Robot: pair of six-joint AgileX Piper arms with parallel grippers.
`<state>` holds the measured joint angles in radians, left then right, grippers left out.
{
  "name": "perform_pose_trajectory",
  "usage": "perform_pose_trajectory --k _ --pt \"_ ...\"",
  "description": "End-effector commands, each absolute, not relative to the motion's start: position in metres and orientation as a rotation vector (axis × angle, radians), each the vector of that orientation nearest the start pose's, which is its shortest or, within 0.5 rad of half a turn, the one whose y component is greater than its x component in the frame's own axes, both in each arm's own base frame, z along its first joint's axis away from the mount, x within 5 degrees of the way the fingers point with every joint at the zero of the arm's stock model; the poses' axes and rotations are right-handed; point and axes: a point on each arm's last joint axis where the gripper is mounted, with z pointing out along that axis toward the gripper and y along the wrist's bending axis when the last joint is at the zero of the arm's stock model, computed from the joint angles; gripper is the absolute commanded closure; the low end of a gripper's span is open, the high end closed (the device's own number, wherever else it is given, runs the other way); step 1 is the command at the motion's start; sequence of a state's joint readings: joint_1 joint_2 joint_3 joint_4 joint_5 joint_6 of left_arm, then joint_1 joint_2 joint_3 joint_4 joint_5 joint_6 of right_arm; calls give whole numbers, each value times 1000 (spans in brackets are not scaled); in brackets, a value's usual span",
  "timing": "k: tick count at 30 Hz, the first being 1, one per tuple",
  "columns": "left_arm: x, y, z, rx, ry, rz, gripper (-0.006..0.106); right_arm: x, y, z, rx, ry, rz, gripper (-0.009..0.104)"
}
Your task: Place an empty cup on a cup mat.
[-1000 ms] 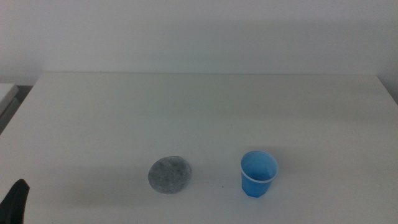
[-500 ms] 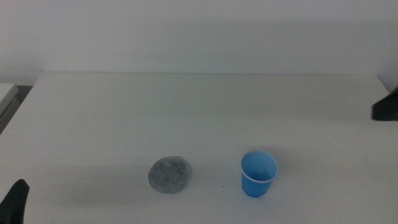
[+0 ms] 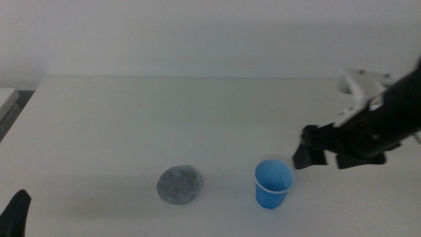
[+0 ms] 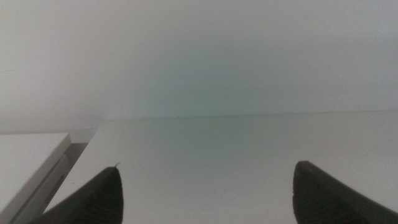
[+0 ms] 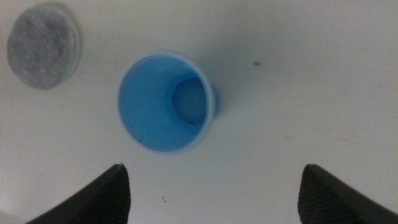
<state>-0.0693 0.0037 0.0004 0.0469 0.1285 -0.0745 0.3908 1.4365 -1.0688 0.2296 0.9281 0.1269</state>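
the cup (image 3: 273, 184) is seen upright on the table (image 3: 217, 112), right of the cup mat (image 3: 179, 185) and apart from it. nothing is gripped; the right gripper (image 3: 309, 153), jaws wide, is poised beside the cup, the left gripper (image 3: 16, 213), also wide, parked near-left.

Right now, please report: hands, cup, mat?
Right hand open, beside the cup, not touching. Left hand waiting at table's near edge, open. Cup upright, apart from the mat. Nothing between them.
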Motion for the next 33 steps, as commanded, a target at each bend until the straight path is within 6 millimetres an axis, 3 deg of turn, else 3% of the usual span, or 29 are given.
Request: perform_pose_trajectory --k 1,6,19,23,26,33 --pt "56 -3 203 26 1599 -76 7 260 134 273 -260 2805 404 2" --pt "56 -3 203 26 1599 -76 7 276 151 257 -237 2839 407 2" --pt "56 -3 203 26 1599 -76 7 295 160 207 -212 2949 353 3" --pt "56 -3 203 26 1599 -76 7 298 161 196 -210 2981 338 10" --pt "56 -3 203 26 1599 -76 7 299 162 191 -209 2995 331 23" --pt "56 -3 203 26 1599 -76 7 300 162 190 -206 2985 333 81"
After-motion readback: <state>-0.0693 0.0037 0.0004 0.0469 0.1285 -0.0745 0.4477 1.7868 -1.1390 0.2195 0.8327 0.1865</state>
